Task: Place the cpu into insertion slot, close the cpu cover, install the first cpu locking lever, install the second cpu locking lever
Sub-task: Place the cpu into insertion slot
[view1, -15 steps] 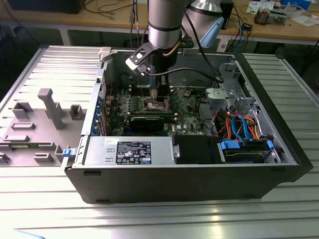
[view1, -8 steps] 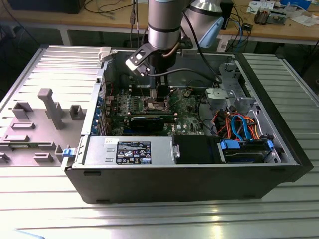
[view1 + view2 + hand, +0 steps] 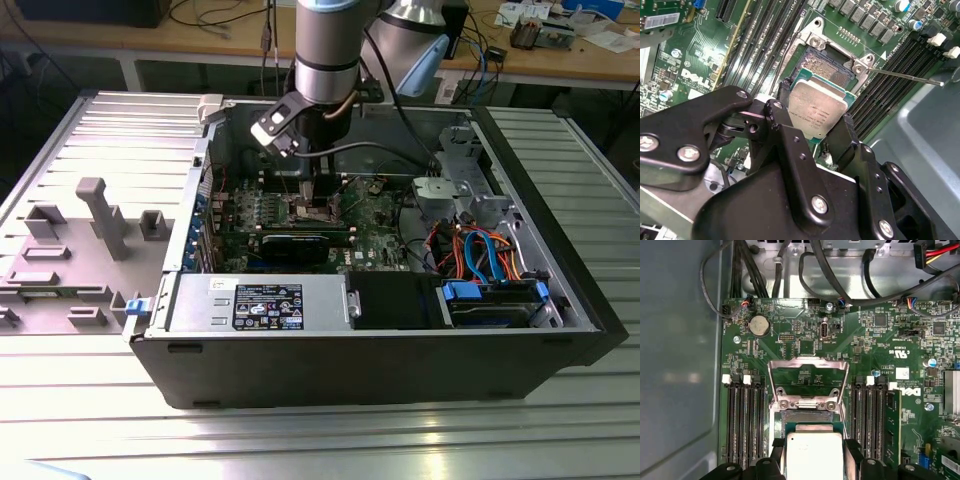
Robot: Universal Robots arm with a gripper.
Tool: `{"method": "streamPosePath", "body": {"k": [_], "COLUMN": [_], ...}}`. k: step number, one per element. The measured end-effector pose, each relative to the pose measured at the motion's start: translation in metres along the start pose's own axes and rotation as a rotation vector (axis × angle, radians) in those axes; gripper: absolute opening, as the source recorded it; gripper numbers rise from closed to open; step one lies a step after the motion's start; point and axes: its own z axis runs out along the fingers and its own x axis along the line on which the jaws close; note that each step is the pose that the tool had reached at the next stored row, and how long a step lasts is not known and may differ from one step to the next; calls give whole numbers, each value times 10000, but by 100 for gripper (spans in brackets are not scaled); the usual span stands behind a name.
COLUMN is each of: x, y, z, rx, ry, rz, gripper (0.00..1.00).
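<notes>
Black gripper (image 3: 815,116) clamped narrowly on cpu (image 3: 818,107), held over open insertion slot (image 3: 832,67).

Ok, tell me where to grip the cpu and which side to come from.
Grip the cpu by two opposite side edges, coming from above its metal top, as the gripper does now. It is a thin flat square, so only the edges give purchase, and its underside likely needs to stay free for the slot.
</notes>
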Motion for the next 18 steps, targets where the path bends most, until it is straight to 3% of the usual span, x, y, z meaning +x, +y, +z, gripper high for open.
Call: {"method": "streamPosePath", "body": {"k": [18], "x": [38], "y": [-28], "z": [213], "rx": [-1], "ry": [-1], "rz": [56], "gripper": [55]}}
